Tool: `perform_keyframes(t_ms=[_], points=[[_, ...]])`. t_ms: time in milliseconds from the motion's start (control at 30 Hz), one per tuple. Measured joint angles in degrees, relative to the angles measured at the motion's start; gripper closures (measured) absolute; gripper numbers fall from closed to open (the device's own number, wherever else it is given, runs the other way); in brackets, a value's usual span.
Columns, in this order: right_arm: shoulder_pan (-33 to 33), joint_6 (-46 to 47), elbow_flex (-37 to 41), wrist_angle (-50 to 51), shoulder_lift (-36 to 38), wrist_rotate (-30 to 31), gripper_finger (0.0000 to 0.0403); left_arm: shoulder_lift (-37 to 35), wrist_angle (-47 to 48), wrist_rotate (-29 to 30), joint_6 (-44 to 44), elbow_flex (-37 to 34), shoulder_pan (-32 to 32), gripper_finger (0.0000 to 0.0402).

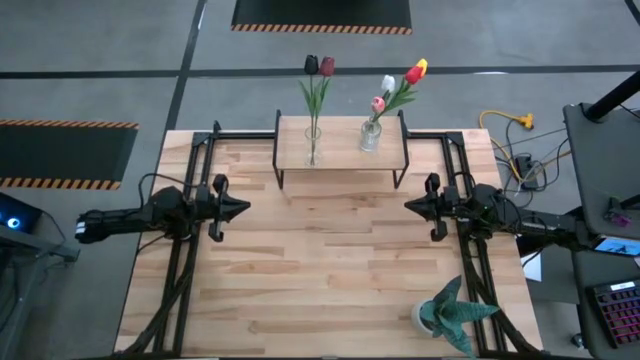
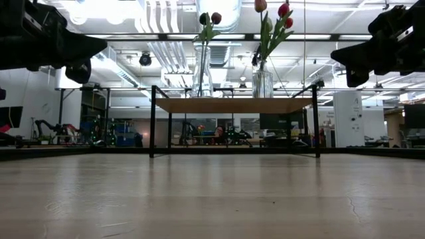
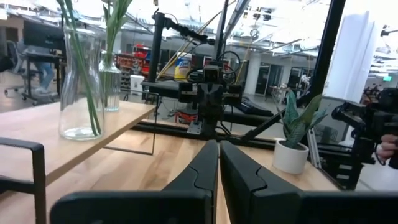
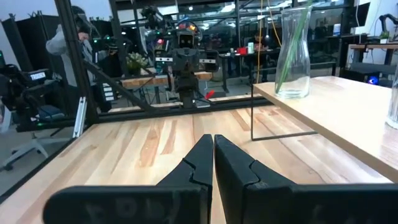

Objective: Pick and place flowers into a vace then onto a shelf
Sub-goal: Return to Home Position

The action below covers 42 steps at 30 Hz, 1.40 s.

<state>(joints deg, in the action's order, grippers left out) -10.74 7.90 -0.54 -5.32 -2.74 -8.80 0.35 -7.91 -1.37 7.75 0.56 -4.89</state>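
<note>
We found the flowers in vases on the shelf; left end effector and right end effector hung pressed together, empty. Placement appeared complete.

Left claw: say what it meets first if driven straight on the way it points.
Probably the right claw, which faces it head-on across the table. The left claw points past the shelf, not at it; nothing else shows between them.
</note>
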Motion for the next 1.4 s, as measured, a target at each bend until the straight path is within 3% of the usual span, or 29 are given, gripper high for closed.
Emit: perform_keyframes(t_ms=[533,1400], points=[[-0.02,-1.66,0.0,1.29,-0.09,-0.17,0.0394,0.22,0.43,-0.13,2.43,0.02,0.0,0.0402],[-0.02,-1.46,0.0,1.27,-0.04,-0.15,0.0394,6.56,0.45,-0.15,2.45,0.04,-0.01,0.0402]])
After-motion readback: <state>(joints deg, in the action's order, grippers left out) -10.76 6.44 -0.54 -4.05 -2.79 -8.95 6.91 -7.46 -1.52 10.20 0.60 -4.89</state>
